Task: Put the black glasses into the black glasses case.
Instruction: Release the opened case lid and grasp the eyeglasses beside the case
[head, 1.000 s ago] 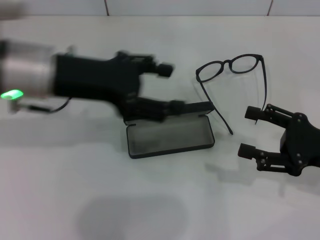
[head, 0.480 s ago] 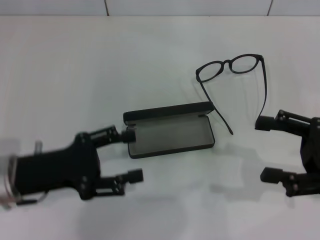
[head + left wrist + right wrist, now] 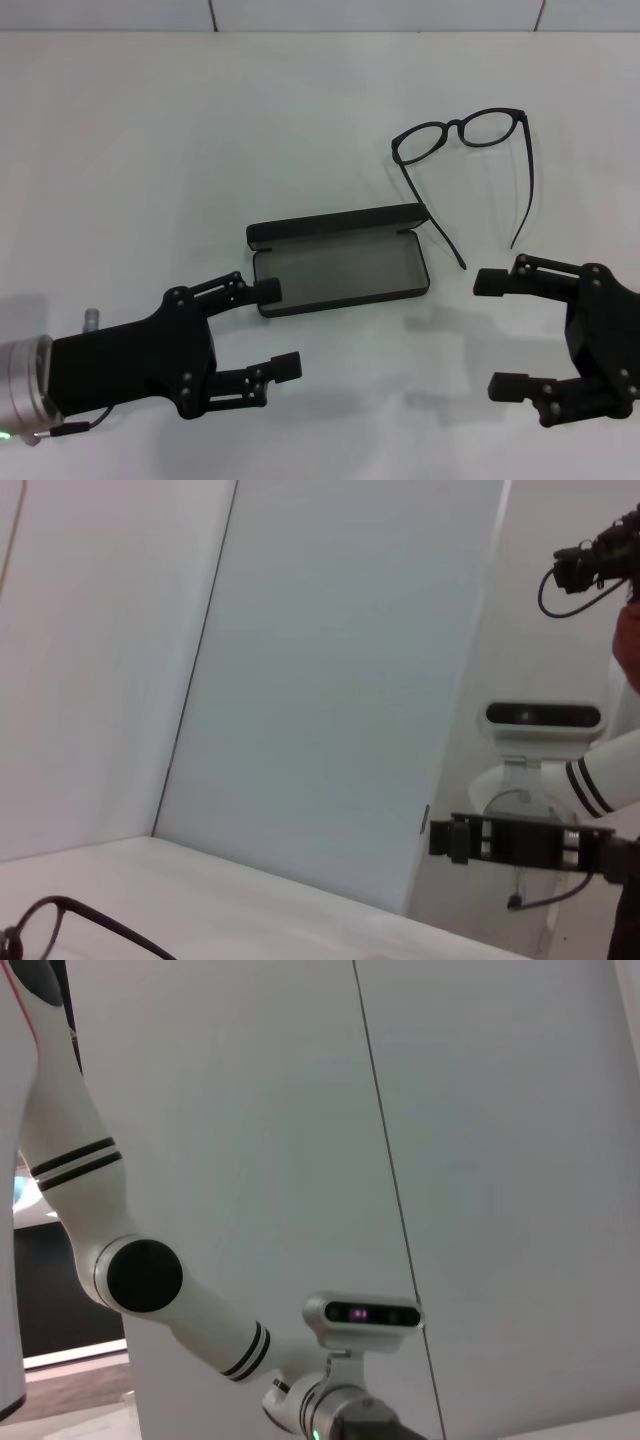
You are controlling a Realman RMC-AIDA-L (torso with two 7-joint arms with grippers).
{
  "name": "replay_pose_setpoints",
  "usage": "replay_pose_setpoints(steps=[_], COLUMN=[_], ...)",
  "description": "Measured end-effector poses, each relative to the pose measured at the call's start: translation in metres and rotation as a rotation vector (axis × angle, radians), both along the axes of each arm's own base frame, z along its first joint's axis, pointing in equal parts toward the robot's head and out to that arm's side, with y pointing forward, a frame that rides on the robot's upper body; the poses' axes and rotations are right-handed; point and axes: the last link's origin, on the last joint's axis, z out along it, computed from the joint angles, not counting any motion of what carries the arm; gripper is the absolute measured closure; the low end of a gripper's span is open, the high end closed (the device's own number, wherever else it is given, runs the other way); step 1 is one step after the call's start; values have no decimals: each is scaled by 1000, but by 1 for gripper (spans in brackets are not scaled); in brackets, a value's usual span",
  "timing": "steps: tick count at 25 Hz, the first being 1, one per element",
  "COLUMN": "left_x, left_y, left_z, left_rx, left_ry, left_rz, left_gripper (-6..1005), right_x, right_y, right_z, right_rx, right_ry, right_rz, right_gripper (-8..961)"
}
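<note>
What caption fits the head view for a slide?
Open black glasses case on the white table, black glasses unfolded behind it, open left gripper and right gripper nearer, both empty.

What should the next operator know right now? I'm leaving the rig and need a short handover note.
Left claw: open, empty, near the slim matte black glasses case's near-left corner.
Right claw: open, empty, nearer than the thin black-framed glasses.
Case: on the white table, lid open, grey lining bare.
Glasses: beyond the case to its right, temple arms unfolded, one tip close to the case's right end.
Done: case is open.
Left: pick up the glasses, put them inside.
</note>
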Motion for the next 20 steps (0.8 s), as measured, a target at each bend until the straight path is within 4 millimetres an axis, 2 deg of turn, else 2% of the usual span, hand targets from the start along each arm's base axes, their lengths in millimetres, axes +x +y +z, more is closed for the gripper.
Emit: replay_pose_setpoints(steps=[20], left_x=[11], left_y=[6], left_z=[5], left_rx=[-97], left_ry=[-45], left_rz=[3], left_gripper=[166], right_x=[-3], right_y=[8], right_z=[-8], right_rx=[14], right_ry=[-33], right_rz=[-14], right_gripper=[78])
